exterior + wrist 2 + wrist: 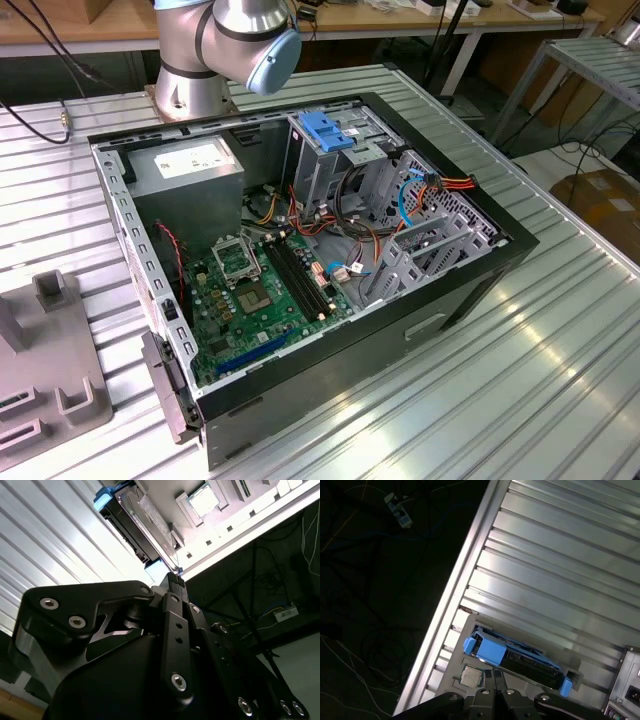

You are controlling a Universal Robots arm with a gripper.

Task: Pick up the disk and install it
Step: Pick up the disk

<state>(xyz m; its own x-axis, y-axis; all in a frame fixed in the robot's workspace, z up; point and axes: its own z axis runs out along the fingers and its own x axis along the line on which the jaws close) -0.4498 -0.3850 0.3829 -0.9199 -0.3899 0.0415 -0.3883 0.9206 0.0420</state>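
The disk (520, 659) stands on edge in a grey holder (465, 640) on the ribbed metal table; it has a dark body with bright blue rails at both ends. The second wrist view shows the disk (135, 520) just beyond my black fingertips. My gripper (493, 674) hovers high over the holder beside the disk's blue end, and its fingers (171, 580) are pressed together with nothing between them. An open computer case (300, 270) with a metal drive cage (330, 160) lies on the table in the exterior view.
A square chip (469, 676) sits in the holder next to the disk. The table edge (455, 590) drops to a dark floor with cables. A blue latch piece (328, 128) tops the drive cage. The arm's base (195, 70) stands behind the case, and a grey fixture (50, 360) lies at the exterior view's left.
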